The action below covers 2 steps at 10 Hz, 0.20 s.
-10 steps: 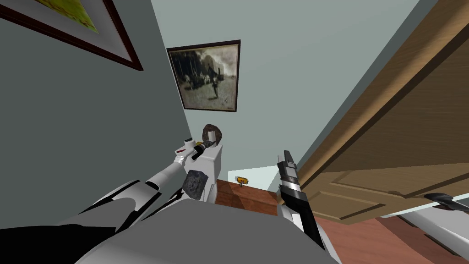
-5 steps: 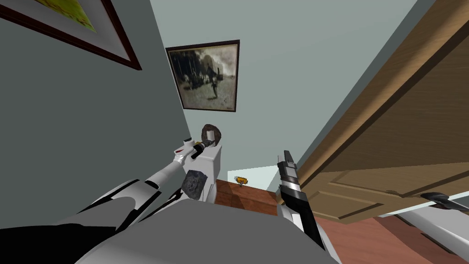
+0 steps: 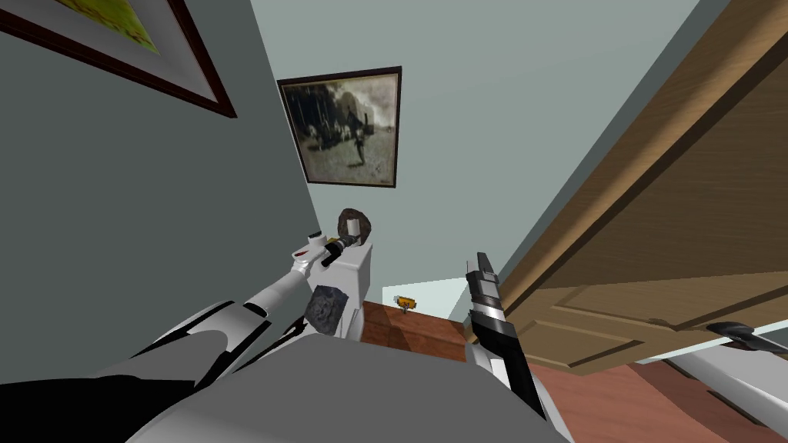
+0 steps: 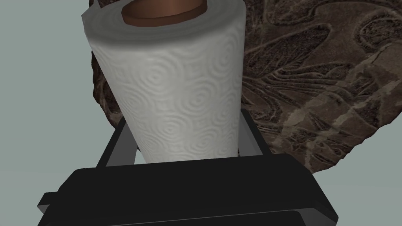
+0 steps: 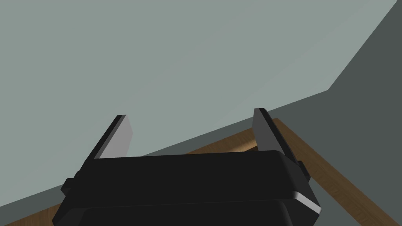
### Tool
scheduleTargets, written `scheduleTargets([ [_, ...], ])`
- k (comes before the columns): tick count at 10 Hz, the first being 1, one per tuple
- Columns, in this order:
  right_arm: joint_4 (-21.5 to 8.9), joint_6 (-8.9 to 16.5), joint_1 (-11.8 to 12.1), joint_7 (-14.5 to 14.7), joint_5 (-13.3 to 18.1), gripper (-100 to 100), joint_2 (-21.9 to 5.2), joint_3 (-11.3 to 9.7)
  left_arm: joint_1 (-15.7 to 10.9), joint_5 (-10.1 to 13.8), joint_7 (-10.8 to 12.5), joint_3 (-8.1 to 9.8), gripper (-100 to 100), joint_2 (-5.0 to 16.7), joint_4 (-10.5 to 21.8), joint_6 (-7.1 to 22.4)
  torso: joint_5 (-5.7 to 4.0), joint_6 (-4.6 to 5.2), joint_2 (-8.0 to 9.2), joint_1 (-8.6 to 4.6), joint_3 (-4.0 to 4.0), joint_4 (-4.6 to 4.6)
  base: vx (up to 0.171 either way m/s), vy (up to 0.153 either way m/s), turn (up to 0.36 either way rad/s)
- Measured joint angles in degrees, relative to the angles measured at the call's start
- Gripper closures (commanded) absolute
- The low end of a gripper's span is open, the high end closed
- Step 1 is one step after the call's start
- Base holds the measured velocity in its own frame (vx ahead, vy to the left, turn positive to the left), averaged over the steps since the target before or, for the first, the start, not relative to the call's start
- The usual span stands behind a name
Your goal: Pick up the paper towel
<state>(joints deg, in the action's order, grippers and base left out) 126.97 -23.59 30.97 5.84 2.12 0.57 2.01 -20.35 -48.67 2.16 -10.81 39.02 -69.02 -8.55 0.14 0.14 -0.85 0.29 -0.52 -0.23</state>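
Head view: left arm is extended to the white box-like fixture (image 3: 355, 281). The paper towel (image 3: 353, 228) stands upright at the fixture's top, with the left tool (image 3: 339, 244) against the roll's lower part. A dark brown patterned slab (image 3: 368, 224) stands just behind the roll, also on top of the fixture. A second dark patterned piece (image 3: 326, 308) sits against the fixture's front. The right tool (image 3: 482, 261) hangs well apart from the fixture, toward the wooden door (image 3: 654, 231). Left wrist view: both fingers (image 4: 122, 144) press the sides of the white embossed roll low down, so the left tool is closed on the paper towel. The roll's brown core (image 4: 164, 11) is at the far end from the tool body, and the slab is close behind the roll. Right wrist view: fingers stand wide apart with nothing between them, so this tool is open and idle. Judgement: the grasp is made and the step in hand is the lift. Whether the roll's base has cleared the fixture's top I cannot tell from this angle. The next move calls for a straight rise off the fixture, drawing away from the slab so as not to knock it, with a steady squeeze since the roll looks soft. Containers: none identified on or near the fixture.
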Motion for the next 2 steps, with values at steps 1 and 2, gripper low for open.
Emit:
scheduleTargets([
  [1, 0.0, 0.0, 0.0, 0.0, 0.0, 0, 0.0, 0.0, 0.0, 0.0, 0.0, 0.0, 100, 0.0, 0.0, 0.0, 0.0, 0.0, 0.0, 0.0, 0.0, 0.0, 0.0, 0.0, 0.0],
  [2, 0.0, 0.0, 0.0, 0.0, 0.0, 0, 0.0, 0.0, 0.0, 0.0, 0.0, 0.0, 0, 0.0, 0.0, 0.0, 0.0, 0.0, 0.0, 0.0, 0.0, 0.0, 0.0, 0.0, 0.0],
])
